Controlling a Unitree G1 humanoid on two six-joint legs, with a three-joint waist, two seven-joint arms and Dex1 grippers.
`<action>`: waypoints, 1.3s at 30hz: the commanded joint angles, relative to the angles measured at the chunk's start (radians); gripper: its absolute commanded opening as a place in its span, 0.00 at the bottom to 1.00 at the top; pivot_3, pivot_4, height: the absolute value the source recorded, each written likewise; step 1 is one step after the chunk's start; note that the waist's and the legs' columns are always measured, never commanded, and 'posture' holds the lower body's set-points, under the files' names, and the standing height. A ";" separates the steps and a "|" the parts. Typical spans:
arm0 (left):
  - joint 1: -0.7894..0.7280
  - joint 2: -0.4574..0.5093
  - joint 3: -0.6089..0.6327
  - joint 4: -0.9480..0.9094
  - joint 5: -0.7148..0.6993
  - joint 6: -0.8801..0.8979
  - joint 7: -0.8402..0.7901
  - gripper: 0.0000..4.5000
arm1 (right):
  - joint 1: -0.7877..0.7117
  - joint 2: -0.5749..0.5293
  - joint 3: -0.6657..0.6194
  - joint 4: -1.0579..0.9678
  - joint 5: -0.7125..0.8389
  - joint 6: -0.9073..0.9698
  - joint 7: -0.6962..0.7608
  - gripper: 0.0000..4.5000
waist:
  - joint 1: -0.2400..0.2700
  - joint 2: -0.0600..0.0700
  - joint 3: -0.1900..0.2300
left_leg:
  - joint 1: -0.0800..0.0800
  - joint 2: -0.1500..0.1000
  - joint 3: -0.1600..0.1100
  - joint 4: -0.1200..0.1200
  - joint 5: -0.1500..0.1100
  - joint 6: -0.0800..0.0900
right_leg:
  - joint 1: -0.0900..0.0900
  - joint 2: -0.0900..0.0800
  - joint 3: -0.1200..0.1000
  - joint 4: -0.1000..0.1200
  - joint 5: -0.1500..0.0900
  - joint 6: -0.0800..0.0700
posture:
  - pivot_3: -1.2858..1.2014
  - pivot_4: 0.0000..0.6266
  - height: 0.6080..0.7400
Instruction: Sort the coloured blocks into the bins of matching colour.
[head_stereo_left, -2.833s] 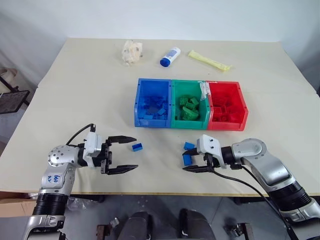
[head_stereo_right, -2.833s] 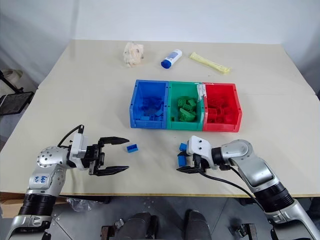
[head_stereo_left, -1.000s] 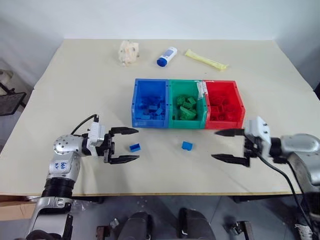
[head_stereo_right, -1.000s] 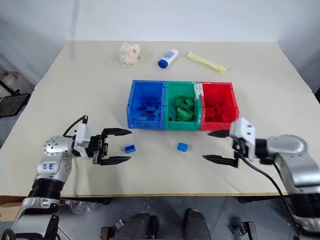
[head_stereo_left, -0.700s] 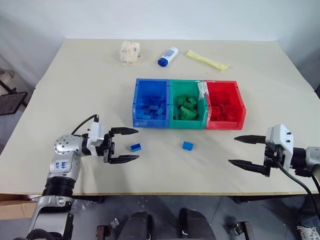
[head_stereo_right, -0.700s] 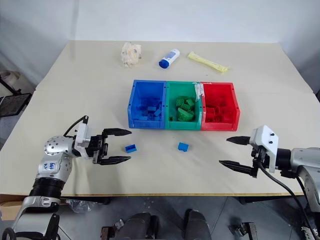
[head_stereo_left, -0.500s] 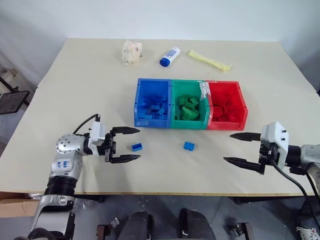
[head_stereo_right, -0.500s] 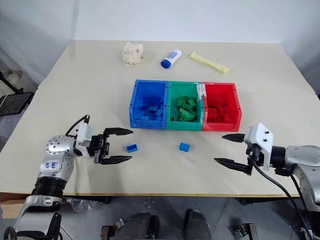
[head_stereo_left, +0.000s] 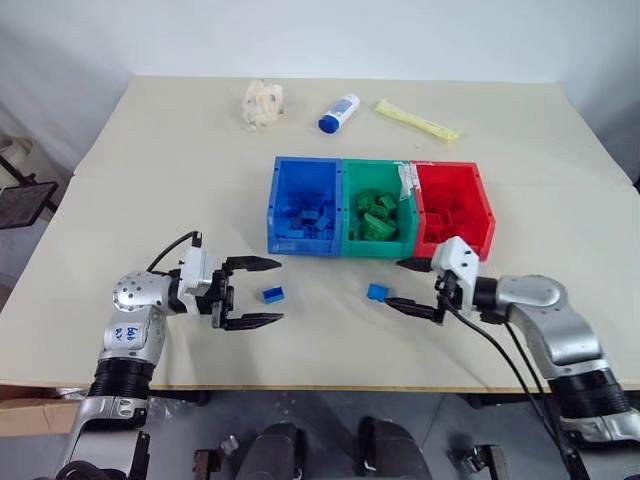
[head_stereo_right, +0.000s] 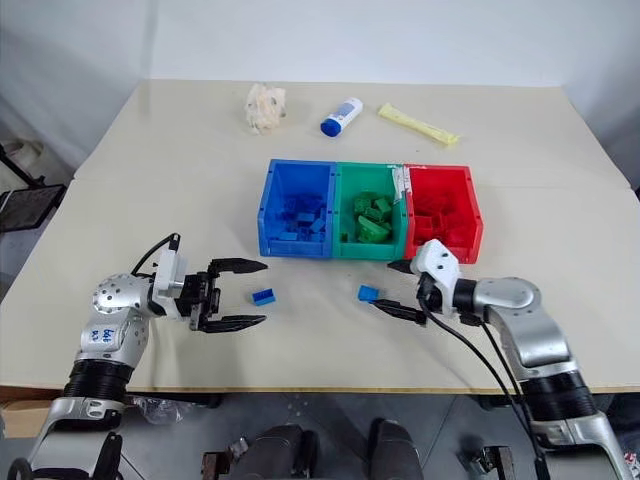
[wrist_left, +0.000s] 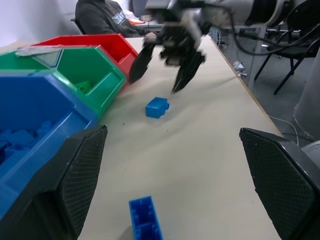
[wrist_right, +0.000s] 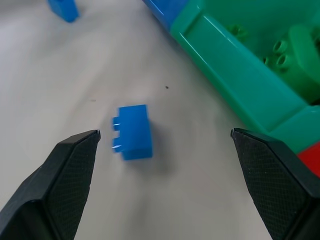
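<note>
Two blue blocks lie on the table in front of the bins. The left blue block (head_stereo_left: 272, 294) sits between the spread fingers of my open left gripper (head_stereo_left: 281, 291) and also shows close up (wrist_left: 146, 217). The right blue block (head_stereo_left: 377, 292) lies just past the fingertips of my open right gripper (head_stereo_left: 393, 284), in line with the gap (wrist_right: 134, 132). Behind them the blue bin (head_stereo_left: 303, 243), green bin (head_stereo_left: 378, 248) and red bin (head_stereo_left: 487, 225) stand joined in a row, each holding blocks of its own colour.
At the far side of the table lie a crumpled wrapper (head_stereo_left: 264, 102), a white bottle with a blue cap (head_stereo_left: 340, 111) and a yellow packet (head_stereo_left: 417, 119). A person (wrist_left: 100, 15) sits beyond the table. The table's front edge runs close under both arms.
My right gripper swung out to the right, then came back left and forward up to the blue block by the green bin. The left gripper has moved a little forward.
</note>
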 joint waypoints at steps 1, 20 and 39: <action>0.018 0.012 0.015 -0.050 -0.011 0.004 0.015 1.00 | -0.035 0.029 0.013 0.039 -0.015 -0.038 0.002 0.98 | 0.000 0.000 0.000 | 0.000 0.000 0.000 0.000 0.000 0.000 | 0.000 0.000 0.000 0.000 0.000 0.000 | 0.52 0.24 1.00; 0.101 0.020 0.028 -0.111 -0.021 0.016 0.050 1.00 | 0.016 0.036 0.010 -0.087 0.000 0.005 0.013 0.19 | 0.000 0.000 0.000 | 0.000 0.000 0.000 0.000 0.000 0.000 | 0.000 0.000 0.000 0.000 0.000 0.000 | 0.52 0.24 1.00; 0.092 0.012 0.038 -0.094 -0.014 -0.006 0.067 1.00 | -0.330 0.145 0.039 0.034 0.017 0.028 -0.001 0.19 | -0.022 0.000 0.000 | 0.000 0.000 -0.001 -0.001 0.000 0.000 | -0.001 0.000 0.000 0.001 0.000 0.000 | 0.52 0.24 1.00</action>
